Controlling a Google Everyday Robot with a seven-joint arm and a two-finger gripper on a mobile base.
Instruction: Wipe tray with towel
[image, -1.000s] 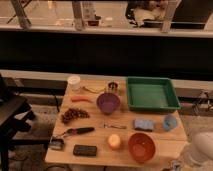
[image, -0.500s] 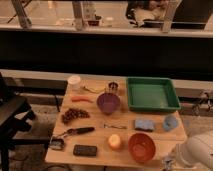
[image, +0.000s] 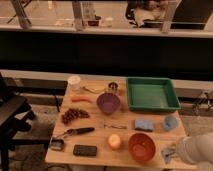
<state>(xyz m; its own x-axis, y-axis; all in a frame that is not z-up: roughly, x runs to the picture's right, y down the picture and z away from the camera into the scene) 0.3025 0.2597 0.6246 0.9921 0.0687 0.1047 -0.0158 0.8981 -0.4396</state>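
The green tray (image: 151, 93) sits empty at the far right of the wooden table (image: 95, 117). A folded blue towel (image: 144, 124) lies flat on the table just in front of the tray. My arm (image: 197, 149) comes in at the bottom right corner. My gripper (image: 168, 152) is at the table's front right edge, to the right of the orange bowl (image: 141, 146) and about a hand's width in front of the towel. It is well short of the tray.
A blue cup (image: 170, 122) stands right of the towel. Also on the table are a purple bowl (image: 108, 102), a small can (image: 113, 87), a white cup (image: 74, 82), a carrot (image: 81, 99), grapes (image: 74, 115), an orange fruit (image: 114, 141) and a black phone (image: 85, 150). A black chair (image: 10, 115) stands at left.
My arm has come further into view from the bottom right, moving left toward the table's front right corner. Nothing on the table has moved.
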